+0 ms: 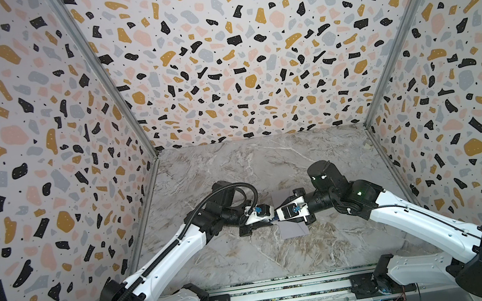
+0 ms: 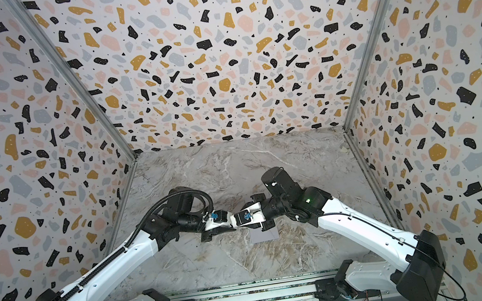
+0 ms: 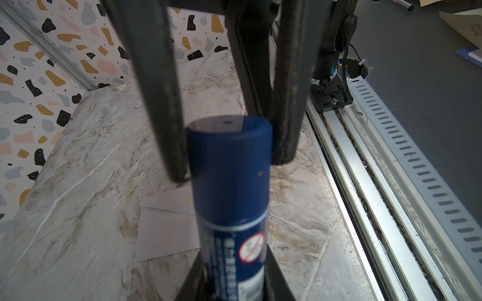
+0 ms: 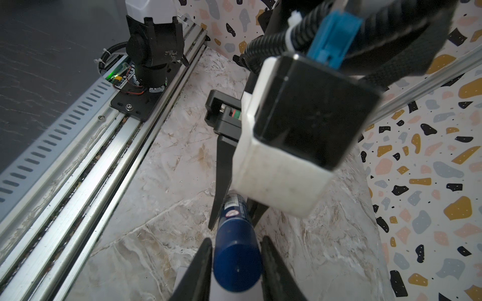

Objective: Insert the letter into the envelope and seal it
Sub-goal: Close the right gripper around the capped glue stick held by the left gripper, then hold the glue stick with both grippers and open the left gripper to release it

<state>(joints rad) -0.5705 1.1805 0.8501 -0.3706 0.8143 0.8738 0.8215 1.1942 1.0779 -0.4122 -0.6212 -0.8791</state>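
Left wrist view: the right pincer (image 3: 230,165) comes in from the far side with its two dark fingers (image 3: 159,104) closing on opposite sides of the cap of a blue glue stick (image 3: 229,208). As far as I can judge it is not yet clenched on that cap, while the left pincer (image 3: 233,258) grasps the labelled barrel nearer the camera. Below the stick the envelope (image 3: 167,229) lies flat on the marbled surface (image 3: 78,182), a crease running across it and the flap apparently lying open beyond that line. Right wrist view: the same stick runs between both sets of fingers, cap toward this camera, barrel in the left pincer's hold, above the surface. In both top views the two pincers meet tip to tip over the middle of the surface, with the envelope (image 1: 294,230) showing partly beneath them. The letter shows nowhere on the surface, so I take it to be inside the envelope, though that cannot be confirmed. The envelope should be light, thin and limp, apt to slide on the smooth stone, so it is best pinned on its body and taken at the flap's edge. The stick looks rigid and slick; a straight pull along its length should suit the cap.
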